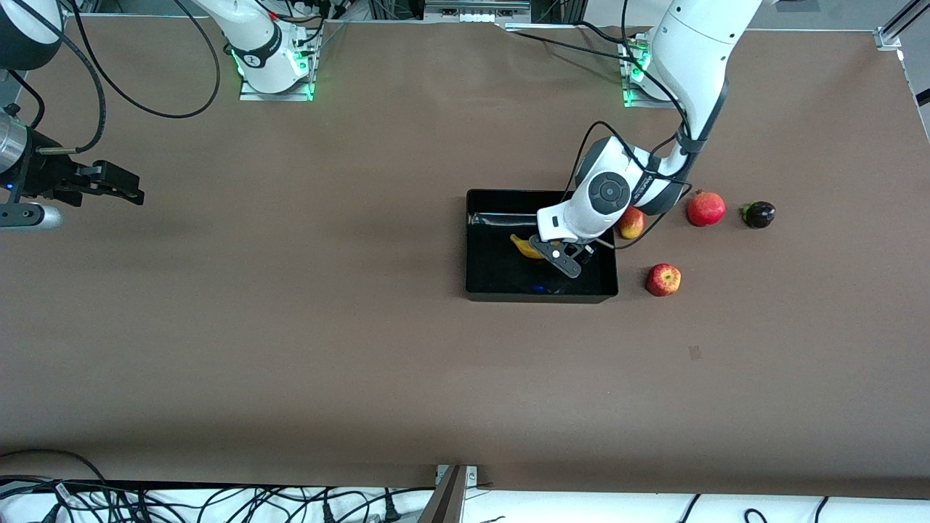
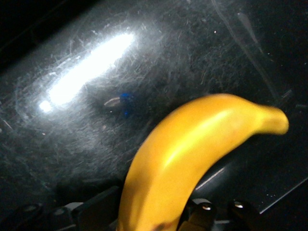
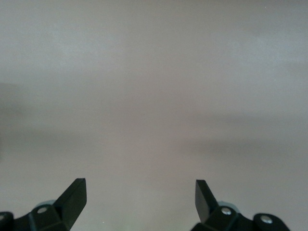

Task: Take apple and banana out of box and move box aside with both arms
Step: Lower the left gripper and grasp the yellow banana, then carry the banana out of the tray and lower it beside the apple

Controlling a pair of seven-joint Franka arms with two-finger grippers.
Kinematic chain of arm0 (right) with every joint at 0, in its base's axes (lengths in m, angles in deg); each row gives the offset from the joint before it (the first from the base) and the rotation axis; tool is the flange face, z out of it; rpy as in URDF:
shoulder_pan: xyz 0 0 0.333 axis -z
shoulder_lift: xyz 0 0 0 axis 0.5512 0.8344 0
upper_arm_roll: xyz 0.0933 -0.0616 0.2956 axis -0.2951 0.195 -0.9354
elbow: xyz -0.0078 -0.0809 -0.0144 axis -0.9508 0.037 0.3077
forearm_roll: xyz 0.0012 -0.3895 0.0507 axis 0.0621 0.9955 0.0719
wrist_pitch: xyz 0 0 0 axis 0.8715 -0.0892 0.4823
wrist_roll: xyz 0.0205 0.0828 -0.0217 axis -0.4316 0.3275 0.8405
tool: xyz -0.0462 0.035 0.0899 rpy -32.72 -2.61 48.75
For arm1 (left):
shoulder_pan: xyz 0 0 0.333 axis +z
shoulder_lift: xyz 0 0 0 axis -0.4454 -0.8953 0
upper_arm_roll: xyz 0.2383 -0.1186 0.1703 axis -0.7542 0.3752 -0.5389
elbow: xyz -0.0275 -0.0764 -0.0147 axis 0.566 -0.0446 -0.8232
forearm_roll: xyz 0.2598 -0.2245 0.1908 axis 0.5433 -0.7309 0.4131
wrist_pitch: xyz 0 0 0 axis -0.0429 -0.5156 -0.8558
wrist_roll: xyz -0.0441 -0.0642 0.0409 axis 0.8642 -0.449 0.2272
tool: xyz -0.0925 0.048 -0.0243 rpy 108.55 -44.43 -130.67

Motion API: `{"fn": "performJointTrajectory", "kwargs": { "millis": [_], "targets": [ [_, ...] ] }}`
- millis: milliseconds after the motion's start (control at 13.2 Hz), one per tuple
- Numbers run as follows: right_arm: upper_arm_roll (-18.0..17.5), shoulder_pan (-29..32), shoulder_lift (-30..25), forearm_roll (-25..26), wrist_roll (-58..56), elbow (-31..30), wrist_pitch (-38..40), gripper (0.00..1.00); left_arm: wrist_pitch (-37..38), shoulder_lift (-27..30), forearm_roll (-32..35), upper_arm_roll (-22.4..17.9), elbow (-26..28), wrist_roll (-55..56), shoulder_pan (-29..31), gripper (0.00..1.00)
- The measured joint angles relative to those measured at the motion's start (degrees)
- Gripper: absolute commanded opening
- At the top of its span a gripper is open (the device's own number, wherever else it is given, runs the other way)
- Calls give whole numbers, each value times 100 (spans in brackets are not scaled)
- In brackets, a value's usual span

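The black tray (image 1: 539, 294) lies mid-table toward the left arm's end. My left gripper (image 1: 564, 257) is down inside it, closing on the yellow banana (image 1: 524, 247). In the left wrist view the banana (image 2: 192, 144) fills the gap between the left gripper's (image 2: 150, 208) fingers, just above the scratched tray floor (image 2: 86, 77). A red-yellow apple (image 1: 662, 280) sits on the table beside the tray. A second apple (image 1: 631, 222) is half hidden by the left arm. My right gripper (image 1: 125, 186) waits open and empty over bare table at the right arm's end, as the right wrist view shows (image 3: 140, 192).
A red pomegranate (image 1: 705, 208) and a small dark purple fruit (image 1: 758, 214) lie in a row with the half-hidden apple, farther toward the left arm's end. Arm bases stand along the table's back edge. Cables lie along the front edge.
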Motion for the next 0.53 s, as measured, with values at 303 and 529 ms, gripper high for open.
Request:
{"fn": "performJointTrajectory", "kwargs": {
  "millis": [303,529],
  "targets": [
    [0,1,0,0,0,0,0,100,0,-1,2,-7,0,0,-1,0],
    [0,1,0,0,0,0,0,100,74,61,2,-9,-23,4,-1,0]
  ]
}}
